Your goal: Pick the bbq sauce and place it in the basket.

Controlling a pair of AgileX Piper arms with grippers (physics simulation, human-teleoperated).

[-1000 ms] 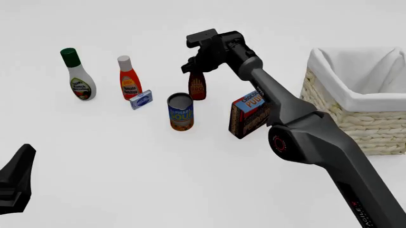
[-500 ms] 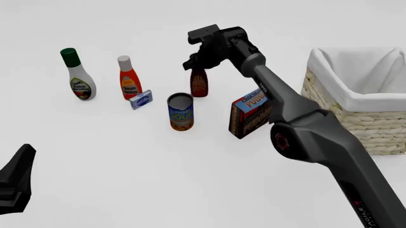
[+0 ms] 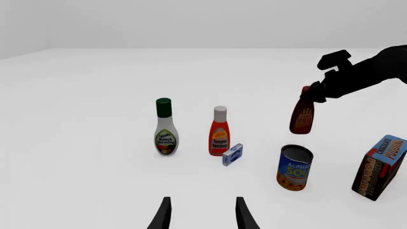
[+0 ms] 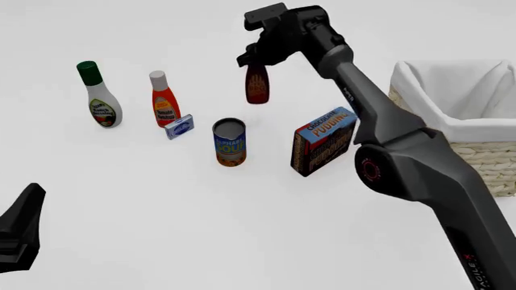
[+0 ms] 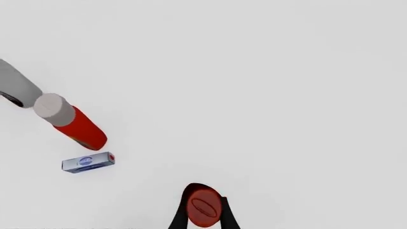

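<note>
The bbq sauce (image 4: 257,86), a slim dark reddish-brown bottle, hangs in the air above the table, clear of the other items; the left wrist view shows the bbq sauce (image 3: 303,115) tilted a little. My right gripper (image 4: 251,59) is shut on its neck, and the right wrist view shows the red cap (image 5: 204,208) between the fingers. The basket (image 4: 455,118), pale wicker with white cloth lining, stands at the right edge, to the right of the bottle. My left gripper (image 3: 201,215) is open and empty, low at the front left (image 4: 20,232).
On the table stand a white bottle with a green cap (image 4: 99,96), an orange-red bottle with a white cap (image 4: 164,101), a small blue box (image 4: 179,126), a soup can (image 4: 229,142) and a pudding box (image 4: 322,142) between the bottle and the basket.
My right gripper has risen with the bbq sauce, lifting it off the table from behind the soup can. The left gripper has not moved.
</note>
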